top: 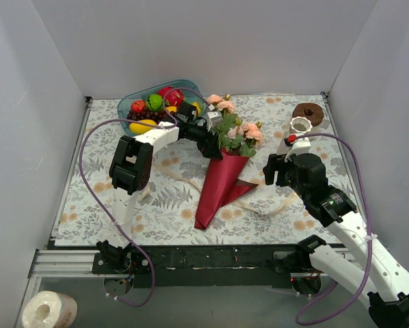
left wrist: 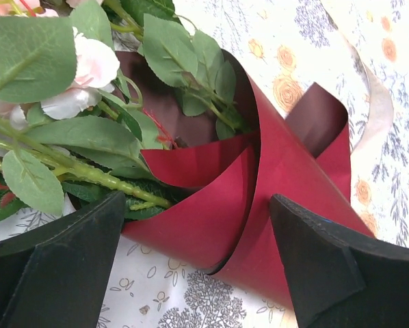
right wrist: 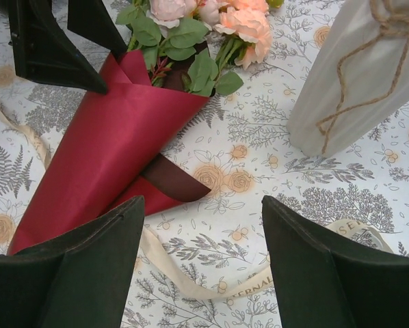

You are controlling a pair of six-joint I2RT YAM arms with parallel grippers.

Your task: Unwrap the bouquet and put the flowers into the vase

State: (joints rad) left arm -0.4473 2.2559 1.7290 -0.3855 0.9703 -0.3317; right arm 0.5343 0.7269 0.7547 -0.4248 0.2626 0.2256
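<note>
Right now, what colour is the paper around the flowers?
The paper is dark red outside, with darker maroon on its inner side. The left wrist view shows it best.

We see a desk (top: 88,212) covered by a pale cloth (top: 170,201) printed with grey ferns and orange blossoms. Behind the desk rises a plain white back wall (top: 211,41), and matching white panels close it in on the left (top: 20,137) and the right (top: 389,102). Along the desk's near edge a black bar (top: 211,256) sits on an aluminium rail (top: 61,263). Below that edge lies a grey surface (top: 211,307), with a white paper roll (top: 48,311) off the desk's near left corner. The light is soft and even.
</note>
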